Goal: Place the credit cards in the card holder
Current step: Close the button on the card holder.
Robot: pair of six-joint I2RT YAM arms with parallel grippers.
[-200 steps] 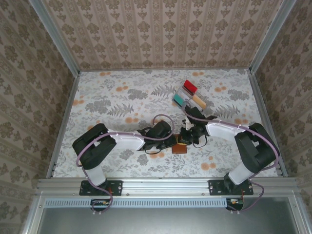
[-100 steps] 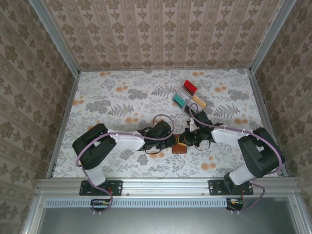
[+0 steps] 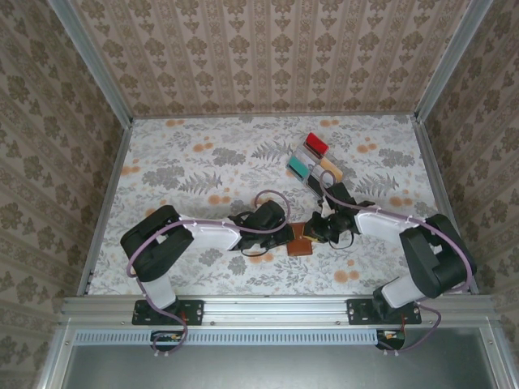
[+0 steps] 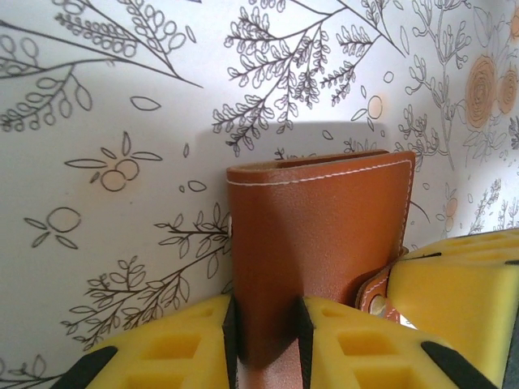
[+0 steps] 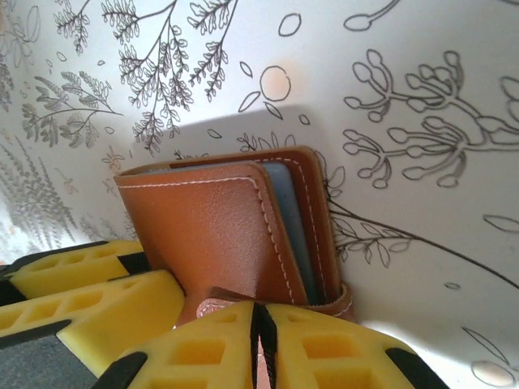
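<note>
The brown card holder (image 3: pixel 301 241) stands folded on the table between both grippers. My left gripper (image 4: pixel 266 318) is shut on its near edge, the leather (image 4: pixel 316 227) pinched between the yellow pads. From the right wrist view the card holder (image 5: pixel 207 235) shows its grey-blue plastic sleeves between its flaps. My right gripper (image 5: pixel 259 314) sits right at the clasp tab (image 5: pixel 336 301), its pads almost together with a thin brown sliver between them. The left gripper's fingers (image 5: pixel 89 284) show at the holder's other side. From above, my left gripper (image 3: pixel 284 235) and right gripper (image 3: pixel 319 230) flank the holder.
A clear slotted rack (image 3: pixel 315 162) with red, teal and tan pieces lies behind the right arm. The flowered table (image 3: pixel 203 162) stretches open to the left and back, bounded by metal rails and patterned walls.
The right arm's elbow has swung right and its wrist has shifted slightly back and right. The left arm and the card holder have stayed put.
</note>
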